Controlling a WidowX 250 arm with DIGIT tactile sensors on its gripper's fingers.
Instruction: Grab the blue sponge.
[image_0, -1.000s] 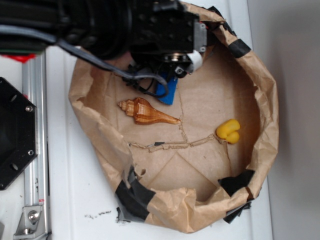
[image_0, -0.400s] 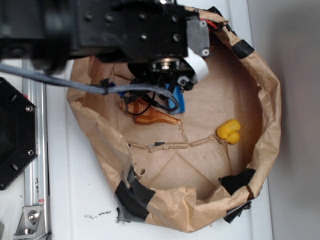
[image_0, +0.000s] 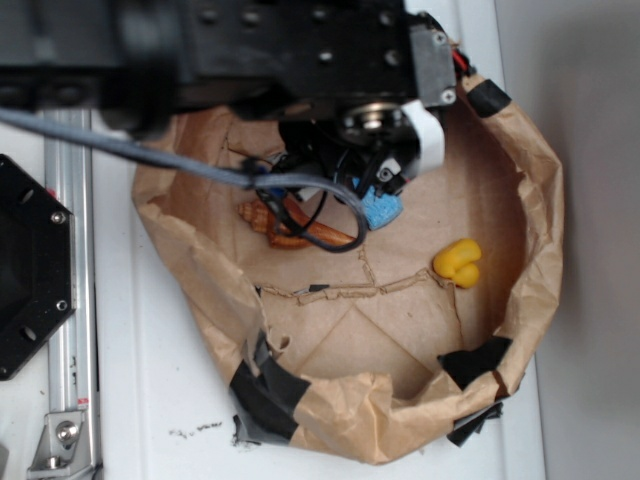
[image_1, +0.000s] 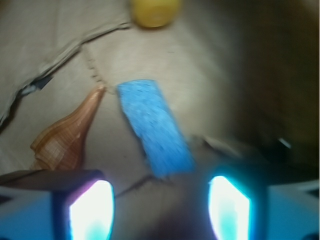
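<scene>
Two fingers (image_1: 90, 212) spread, gripper (image_1: 159, 210) above blue sponge (image_1: 155, 125).

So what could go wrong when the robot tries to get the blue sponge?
The seashell lies right beside the blue sponge, its tip almost touching one corner, so the open tool might bump the shell or pinch it too. The sponge also lies slanted between the fingers, not straight, so they might catch only one end and let it slip. It is flat on the paper, so the fingers could scrape the paper instead.
</scene>
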